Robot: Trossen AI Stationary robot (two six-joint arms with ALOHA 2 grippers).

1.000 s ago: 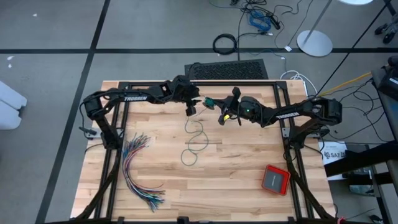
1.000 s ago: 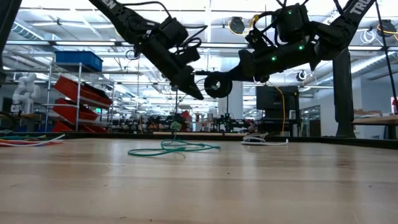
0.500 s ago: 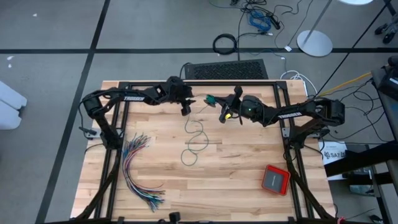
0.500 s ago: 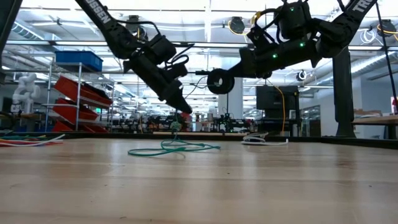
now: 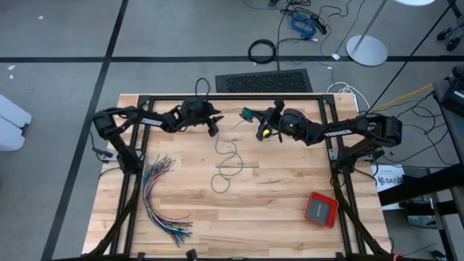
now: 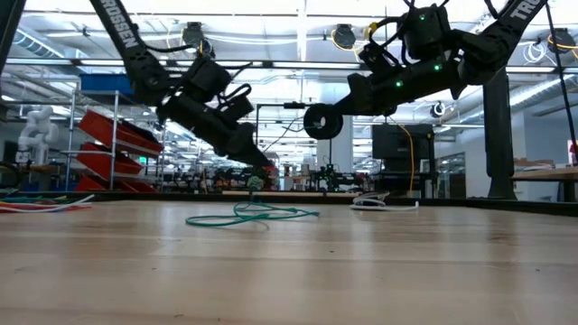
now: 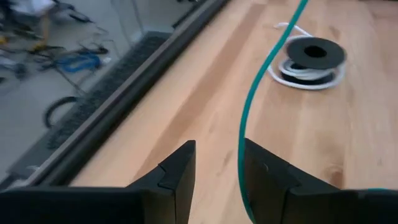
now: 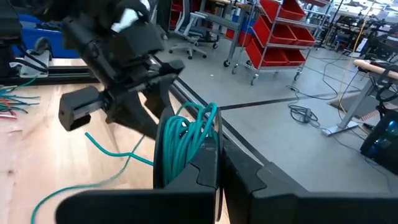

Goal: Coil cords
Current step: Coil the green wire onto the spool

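The teal-green cord is partly wound onto a small black spool, which my right gripper (image 8: 217, 171) holds, shut, above the table's far middle (image 5: 248, 114). The rest of the cord lies in loose loops on the table (image 5: 226, 163), (image 6: 253, 215). My left gripper (image 7: 217, 174) is low over the far part of the table (image 5: 214, 125). It is open, and the teal strand (image 7: 244, 137) runs up between its fingers. A black spool, wound with white cord, lies flat on the table (image 7: 310, 59), (image 6: 384, 203). My right gripper pinches the rim of the teal cord's spool between its two shut fingers, coming nearly level from the table's right. The spool is lifted clear and hangs beside the fingers. A slack strand (image 8: 115, 152) trails from it down to the table. My left gripper has the teal strand (image 7: 241, 162) close along the inner side of one finger (image 7: 267, 177). I cannot tell whether it touches.
A fanned bundle of many-coloured wires (image 5: 161, 199) lies at the table's left. A red box (image 5: 320, 209) sits at the near right. A black mat (image 5: 264, 81) and a thick black cable ring (image 5: 262, 51) lie on the floor beyond the far edge.
My left gripper has sunk toward the table and drawn back toward the table's left, tipping from steeply downward to nearer level. Its fingers keep the same gap. My right gripper and the teal cord's spool have stayed where they were.
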